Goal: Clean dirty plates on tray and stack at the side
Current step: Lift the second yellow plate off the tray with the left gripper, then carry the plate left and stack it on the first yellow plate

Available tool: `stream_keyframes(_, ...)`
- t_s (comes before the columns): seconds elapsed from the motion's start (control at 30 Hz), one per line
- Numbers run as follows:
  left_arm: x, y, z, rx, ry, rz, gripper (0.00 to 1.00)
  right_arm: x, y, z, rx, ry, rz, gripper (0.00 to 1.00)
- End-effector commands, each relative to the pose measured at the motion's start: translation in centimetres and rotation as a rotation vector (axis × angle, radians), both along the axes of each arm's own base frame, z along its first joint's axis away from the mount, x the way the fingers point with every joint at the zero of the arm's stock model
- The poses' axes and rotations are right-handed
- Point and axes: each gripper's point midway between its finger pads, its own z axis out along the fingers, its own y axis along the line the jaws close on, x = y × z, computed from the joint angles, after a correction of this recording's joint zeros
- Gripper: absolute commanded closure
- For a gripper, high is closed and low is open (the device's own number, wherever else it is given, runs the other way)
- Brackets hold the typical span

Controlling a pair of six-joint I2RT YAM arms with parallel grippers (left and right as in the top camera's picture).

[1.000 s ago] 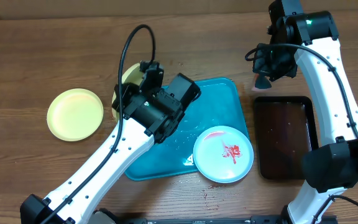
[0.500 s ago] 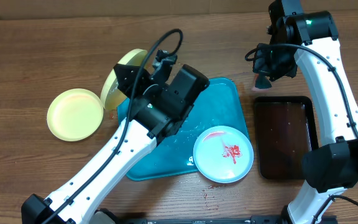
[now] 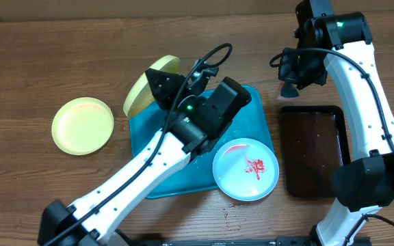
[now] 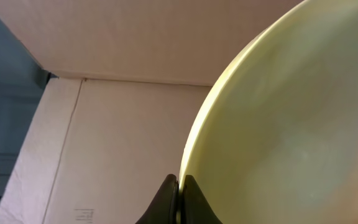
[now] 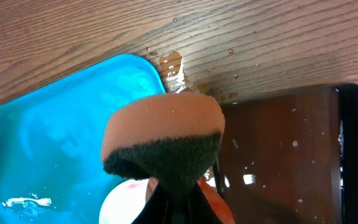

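— Three plates, counting from our side. Which is nearest?
— The mint-blue plate [image 3: 245, 169], flat on the near right corner of the teal tray [image 3: 255, 119]. It has red sauce smeared across it and nothing is touching it.
— And the stack?
— One pale yellow plate [image 3: 83, 125], flat on the table [image 3: 46, 55] off the tray's left side, well clear of the rim.
— The left gripper [image 4: 178, 190]?
— Pinched tight on the rim of the second yellow plate [image 3: 149, 85], holding it up on edge over the tray's far left corner. From the wrist view its face looks clean.
— So which way does it go?
— I'd say left and back toward us. The lying plate is on that side of the tray, and the left gripper is the nearer one. The held plate would have to tip from on-edge to flat first.
— The right gripper [image 5: 178, 198]?
— Furthest off, past the tray's far right corner, by the far end of the dark tray [image 3: 313, 150]. It is clamped on an orange sponge [image 5: 163, 134] with a dark scrubbing face, well apart from the held plate.
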Motion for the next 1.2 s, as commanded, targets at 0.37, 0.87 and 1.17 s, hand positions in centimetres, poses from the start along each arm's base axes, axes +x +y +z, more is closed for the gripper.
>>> stream_keyframes(0.37,-0.1,-0.7,-3.5,-0.253,-0.043,-0.018,0.96,0.1,-0.4,0.1,-0.010,-0.007,-0.002,0.96)
stream_keyframes(0.87,-2.9,3.8,-16.5,-1.354,0.269,0.574,0.95,-0.2,-0.2,0.1,0.005,0.009,0.002,0.96)
stream_keyframes(1.17,-2.8,12.1,-16.3,-1.708,0.109,0.797,0.95,-0.3,0.0,0.1,0.014,0.013,0.004,0.96)
